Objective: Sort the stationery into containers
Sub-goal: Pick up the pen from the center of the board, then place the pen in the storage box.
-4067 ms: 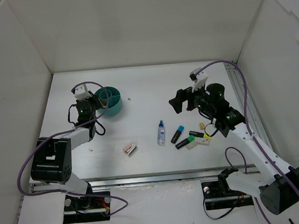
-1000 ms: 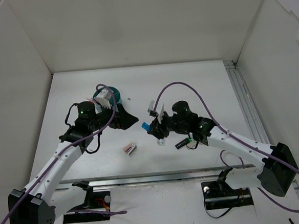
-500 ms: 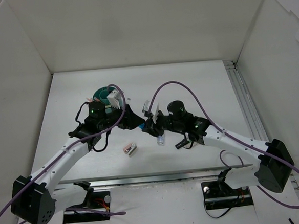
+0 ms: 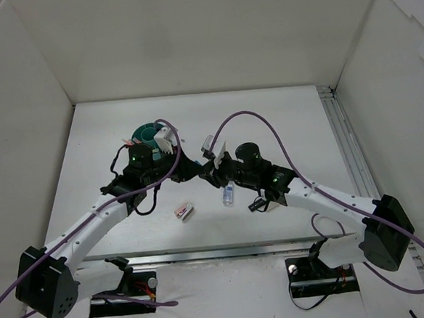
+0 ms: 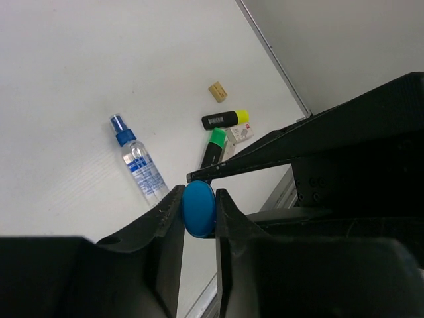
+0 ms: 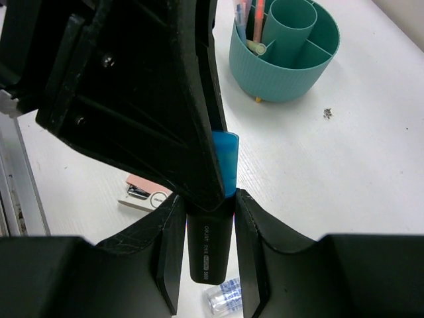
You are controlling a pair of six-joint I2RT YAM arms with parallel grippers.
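In the top view the left arm (image 4: 92,218) reaches from the lower left corner up toward the middle of the frame. The right arm (image 4: 324,198) does the same from the lower right. The left gripper (image 4: 196,175) and right gripper (image 4: 212,178) meet tip to tip just left of centre. Each has its fingers pressed against one blue highlighter (image 6: 209,246).
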